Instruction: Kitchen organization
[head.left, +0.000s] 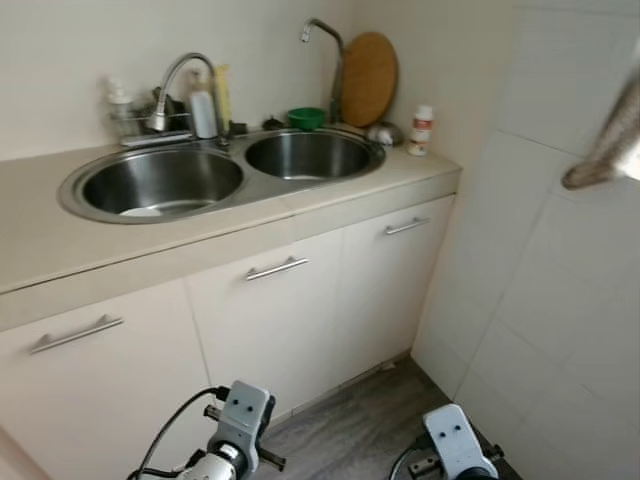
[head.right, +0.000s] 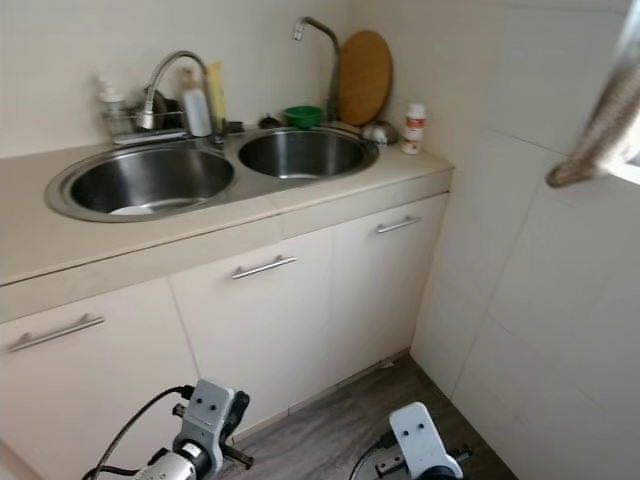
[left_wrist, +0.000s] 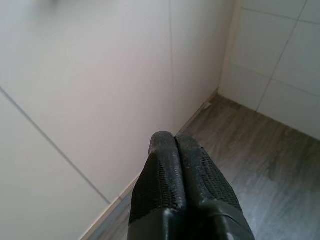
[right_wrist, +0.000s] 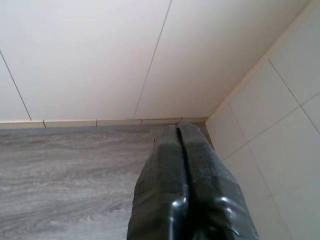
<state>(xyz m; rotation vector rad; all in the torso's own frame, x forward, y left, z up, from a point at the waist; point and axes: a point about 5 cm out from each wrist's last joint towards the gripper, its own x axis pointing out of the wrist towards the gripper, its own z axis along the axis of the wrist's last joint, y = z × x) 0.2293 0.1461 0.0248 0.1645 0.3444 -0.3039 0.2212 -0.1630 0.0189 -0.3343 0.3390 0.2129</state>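
Beige kitchen table runs along the wall with a double steel sink set into it, and white cupboards stand beneath. Both arms hang low in front of those cupboards. The left claw has its two black fingers pressed together with nothing between them, pointing at the cupboard base and the grey wood floor. The right claw is likewise closed and empty, aimed at the corner where the floor meets the tiled wall.

Everything to be tidied sits well above and ahead of both claws, at the back of the table: a white bottle and a yellow item beside the tap, a green bowl behind the right basin, a round wooden board leaning on the wall, and a small white bottle with a red band closest to the right claw's side. A towel hangs far up to the right.

No item is picked out yet, so the step looks like an approach. To do it well, I would step closer, raise one arm clear of the table edge, open the fingers before reaching, and take the small bottle upright around its middle, since it stands alone and seems easiest to reach.
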